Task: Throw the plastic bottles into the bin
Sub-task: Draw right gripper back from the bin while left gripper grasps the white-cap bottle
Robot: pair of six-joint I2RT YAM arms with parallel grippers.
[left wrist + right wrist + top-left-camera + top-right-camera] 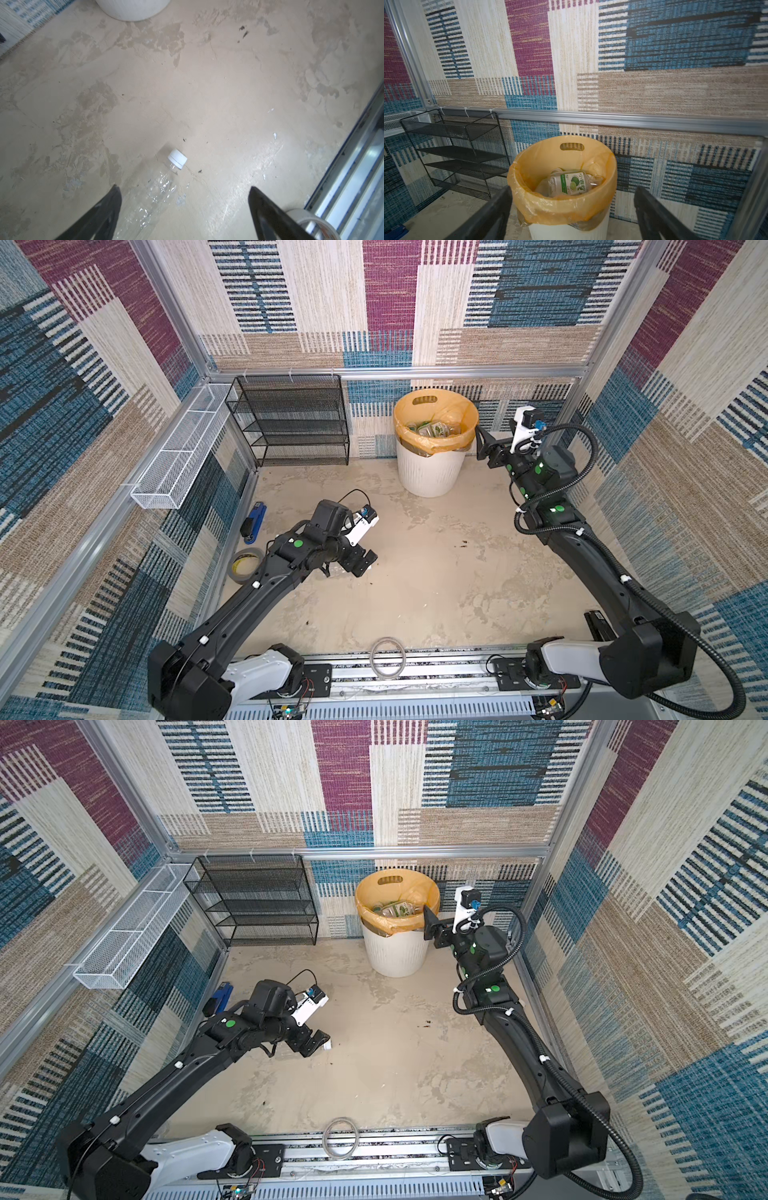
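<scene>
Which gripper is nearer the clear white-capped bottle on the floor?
Left. The left gripper hangs open right over the bottle; the right gripper is away beside the bin rim.

A black mesh shelf rack (291, 418) sits against the back wall, with a white wire basket (183, 448) on the left wall beside it. Along the table's (436, 572) left edge lie a blue stapler (254, 521) and a grey tape roll (237, 572). A clear tape ring (372, 655) lies at the front edge.

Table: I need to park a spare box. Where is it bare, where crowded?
Bare: the wide middle of the table, between the bin, the right arm and the front tape ring. Crowded: the left edge, with blue stapler, grey tape roll, and left arm over a clear bottle.
</scene>
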